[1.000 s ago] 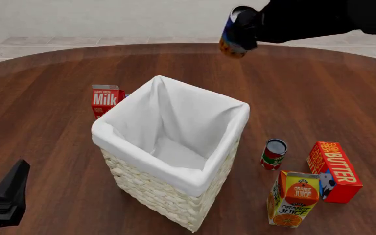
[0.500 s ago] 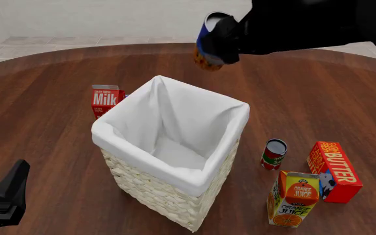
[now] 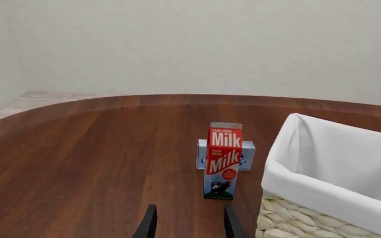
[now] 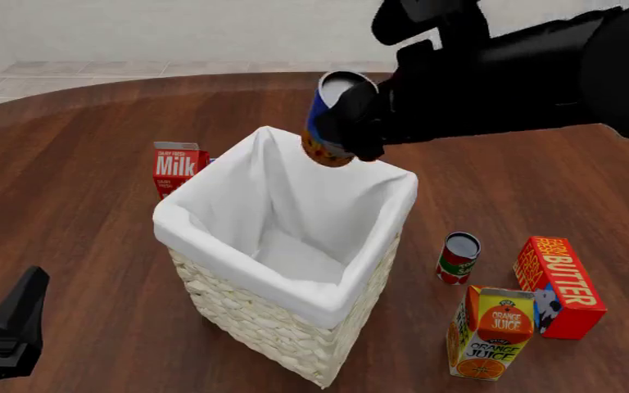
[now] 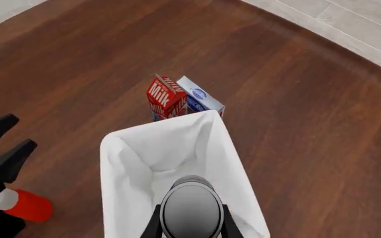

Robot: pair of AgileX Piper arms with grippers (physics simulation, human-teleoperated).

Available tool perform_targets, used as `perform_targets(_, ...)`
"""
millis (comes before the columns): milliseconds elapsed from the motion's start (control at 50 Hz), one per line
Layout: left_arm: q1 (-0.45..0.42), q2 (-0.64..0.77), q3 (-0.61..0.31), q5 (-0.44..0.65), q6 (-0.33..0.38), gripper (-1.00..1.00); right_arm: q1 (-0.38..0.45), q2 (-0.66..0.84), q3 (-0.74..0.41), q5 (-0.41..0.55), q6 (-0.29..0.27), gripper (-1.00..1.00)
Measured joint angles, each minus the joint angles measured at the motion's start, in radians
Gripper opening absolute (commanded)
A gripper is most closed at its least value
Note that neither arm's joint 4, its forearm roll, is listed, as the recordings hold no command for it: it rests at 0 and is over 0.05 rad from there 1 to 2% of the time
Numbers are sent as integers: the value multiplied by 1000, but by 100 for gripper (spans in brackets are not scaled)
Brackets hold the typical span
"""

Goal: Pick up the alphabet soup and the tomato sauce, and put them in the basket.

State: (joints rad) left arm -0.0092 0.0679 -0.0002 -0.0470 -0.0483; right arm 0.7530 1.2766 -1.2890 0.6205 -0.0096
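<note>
My right gripper point(image 4: 350, 123) is shut on the alphabet soup point(image 4: 331, 119), a blue can with an orange base and silver top, tilted in the air over the far rim of the basket point(image 4: 238, 311). In the right wrist view the alphabet soup point(image 5: 191, 213) shows its silver top between the fingers, above the basket's white lining point(image 5: 137, 163). The tomato sauce point(image 4: 458, 257), red and green, stands on the table right of the basket. My left gripper point(image 3: 188, 224) is open and empty near the table's front left, also seen in the front view point(image 4: 9, 327). The basket point(image 3: 323, 198) lies to its right.
A milk carton point(image 4: 178, 168) stands just behind the basket's left side, with a small blue-and-white box point(image 3: 225, 154) behind it. An orange juice carton point(image 4: 491, 332) and a red butter box point(image 4: 560, 286) sit at the front right, close to the tomato sauce.
My right arm has carried the alphabet soup leftward and down, from beyond the basket to just over its far rim. The left arm has not moved.
</note>
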Motion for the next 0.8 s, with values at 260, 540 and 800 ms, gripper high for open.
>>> perform_targets(260,1,23,0,-23,-3,100,36,-12,54,-3,10,-100)
perform_targets(540,3,-1,0,0,-7,100,53,19,69,-11,4,-100)
perform_targets(800,4,-25,0,21,-10,100,58,64,68,-23,-4,-100)
